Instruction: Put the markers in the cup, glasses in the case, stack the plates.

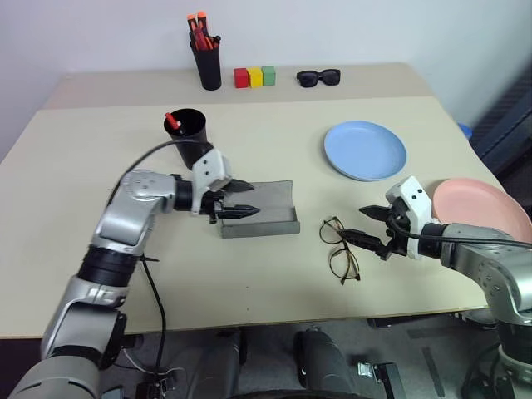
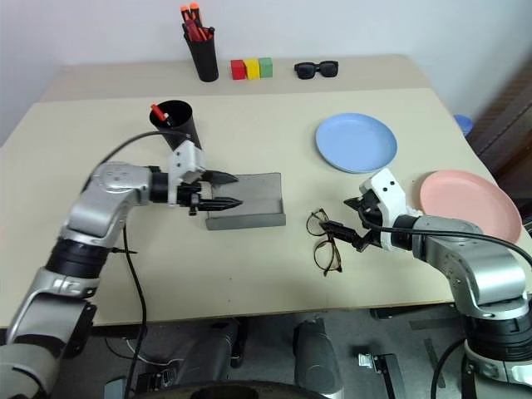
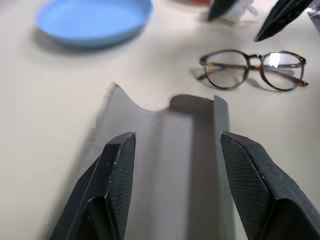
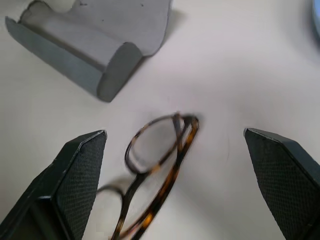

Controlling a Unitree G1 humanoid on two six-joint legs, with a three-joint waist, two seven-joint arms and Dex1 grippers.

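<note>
The grey case (image 1: 264, 209) lies open in the middle of the table. My left gripper (image 1: 250, 199) hovers open at the case's left end, nothing between its fingers. The wire-frame glasses (image 1: 340, 248) lie folded on the table to the right of the case. My right gripper (image 1: 357, 224) is open just right of the glasses, its fingers (image 4: 80, 170) hovering above them without touching. Behind the left gripper stands the black cup (image 1: 190, 135) with a red-capped marker (image 1: 172, 120) in it. The blue plate (image 1: 366, 150) and the pink plate (image 1: 482, 208) lie apart on the right.
At the back of the table stand a black pen holder (image 1: 206, 65) with orange-capped pens, three coloured blocks (image 1: 254, 76) and black sunglasses (image 1: 318, 77). The pink plate lies close to the table's right edge.
</note>
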